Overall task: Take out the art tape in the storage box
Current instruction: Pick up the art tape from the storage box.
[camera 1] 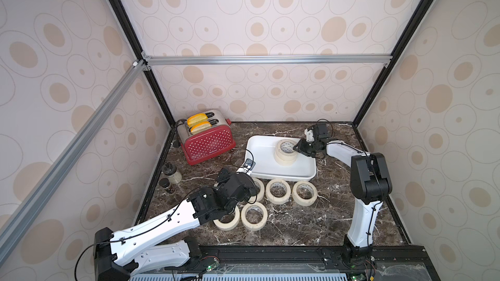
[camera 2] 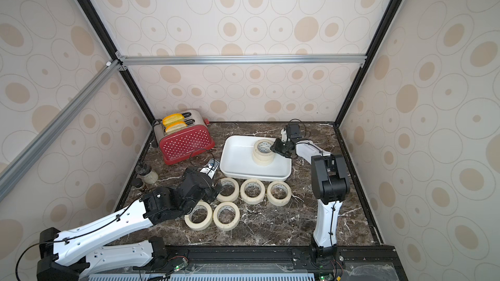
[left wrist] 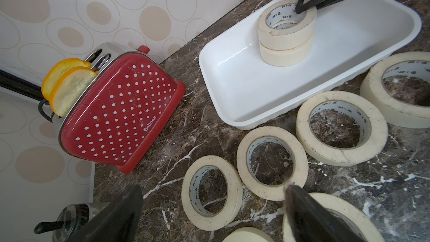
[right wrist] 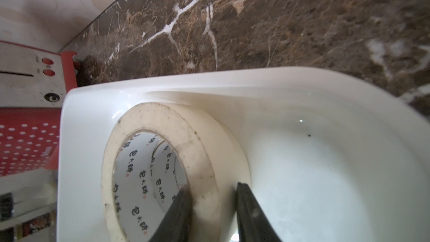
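Two rolls of art tape sit stacked in the storage box, toward its far side. The right claw is closing on the top roll, one finger inside the core and one on the outer wall. Six loose rolls lie flat on the counter just in front of the box, left claw hanging over them with fingers wide apart, gripping nothing; red toaster stands left of the box.
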Robot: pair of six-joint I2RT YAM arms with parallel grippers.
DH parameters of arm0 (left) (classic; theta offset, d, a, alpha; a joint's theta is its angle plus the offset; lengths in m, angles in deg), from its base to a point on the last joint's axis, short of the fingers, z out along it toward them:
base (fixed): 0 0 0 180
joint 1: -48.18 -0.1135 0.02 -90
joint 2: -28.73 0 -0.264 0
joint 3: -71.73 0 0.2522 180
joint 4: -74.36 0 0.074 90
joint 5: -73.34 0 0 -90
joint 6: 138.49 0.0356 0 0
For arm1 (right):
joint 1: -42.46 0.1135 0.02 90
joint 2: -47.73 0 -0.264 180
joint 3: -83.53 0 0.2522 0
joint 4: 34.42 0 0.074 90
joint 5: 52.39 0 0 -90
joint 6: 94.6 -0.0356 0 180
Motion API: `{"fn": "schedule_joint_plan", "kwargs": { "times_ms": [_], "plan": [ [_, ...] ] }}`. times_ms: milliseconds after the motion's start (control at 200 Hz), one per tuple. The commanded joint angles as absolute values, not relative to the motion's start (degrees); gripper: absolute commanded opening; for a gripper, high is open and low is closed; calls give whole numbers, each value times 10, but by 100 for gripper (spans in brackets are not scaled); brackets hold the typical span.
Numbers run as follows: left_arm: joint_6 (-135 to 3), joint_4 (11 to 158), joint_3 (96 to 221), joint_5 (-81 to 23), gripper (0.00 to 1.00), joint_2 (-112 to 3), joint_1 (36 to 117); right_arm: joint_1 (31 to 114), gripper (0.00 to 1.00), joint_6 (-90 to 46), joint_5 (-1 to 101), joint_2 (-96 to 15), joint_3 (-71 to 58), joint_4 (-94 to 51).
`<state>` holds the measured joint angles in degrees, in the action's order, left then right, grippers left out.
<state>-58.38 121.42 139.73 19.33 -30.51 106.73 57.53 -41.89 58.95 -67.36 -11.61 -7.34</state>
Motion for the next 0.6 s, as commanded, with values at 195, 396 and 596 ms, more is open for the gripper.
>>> {"fn": "schedule_joint_plan", "kwargs": {
  "times_ms": [195, 396, 596],
  "plan": [
    [-575, 1228, 1398, 216, 99, -287, 1065, 574, 26, -399, 587, -628, -95, -60],
    [-575, 1227, 1397, 216, 99, -292, 1065, 574, 25, -377, 598, -586, -73, -50],
    [-577, 1220, 1394, 214, 99, -296, 1065, 574, 25, -357, 601, -524, -25, -40]
  ]
}}
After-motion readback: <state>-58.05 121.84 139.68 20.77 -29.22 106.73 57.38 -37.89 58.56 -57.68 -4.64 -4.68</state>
